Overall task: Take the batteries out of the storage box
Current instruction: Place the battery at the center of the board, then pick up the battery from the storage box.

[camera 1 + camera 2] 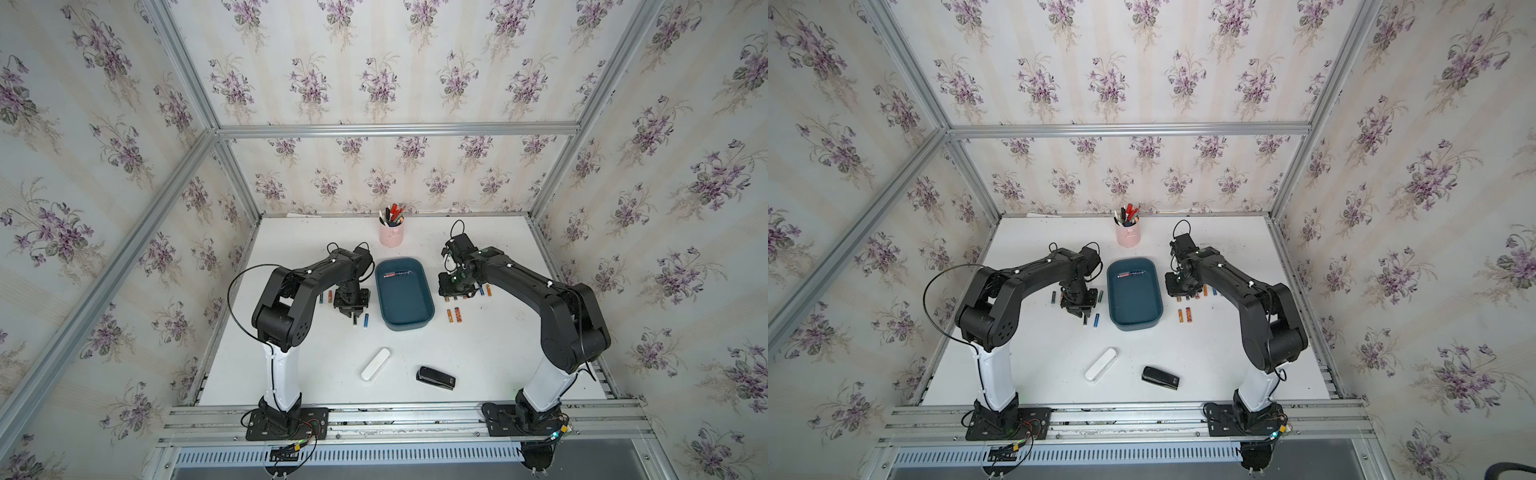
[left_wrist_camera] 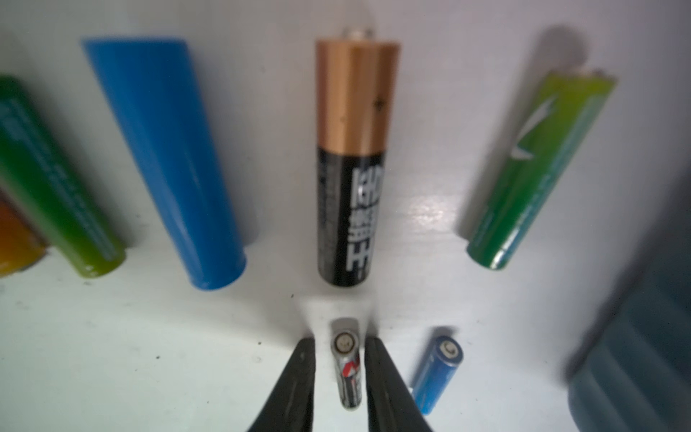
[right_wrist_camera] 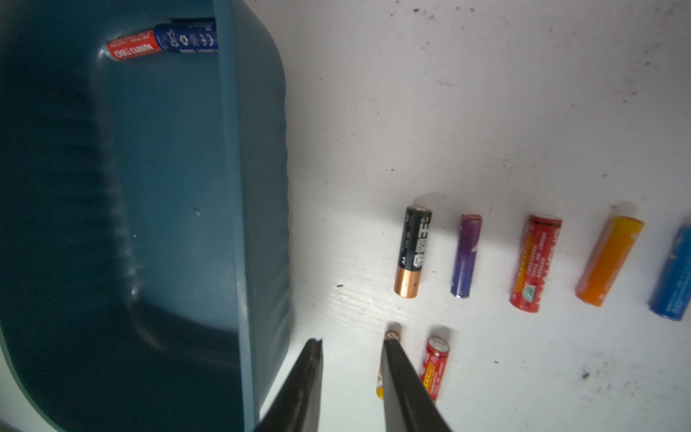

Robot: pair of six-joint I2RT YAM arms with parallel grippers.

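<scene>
The teal storage box (image 1: 428,291) (image 1: 1136,303) (image 3: 168,187) sits mid-table between the arms. Two batteries, one red and one blue, lie at its far end. Several batteries lie on the table on both sides of it. My left gripper (image 1: 355,318) (image 2: 340,342) is low over the table left of the box, open, with a silver, red and black battery (image 2: 347,370) lying loose between its fingers, next to a blue battery (image 2: 437,374). My right gripper (image 1: 453,293) (image 3: 353,342) hovers open and empty right of the box, beside an orange battery (image 3: 390,333).
A pink pen cup (image 1: 390,235) stands behind the box. A white oblong case (image 1: 375,364) and a black stapler (image 1: 435,378) lie toward the front. A row of batteries (image 3: 534,262) lies under my right wrist and another row (image 2: 351,157) under my left.
</scene>
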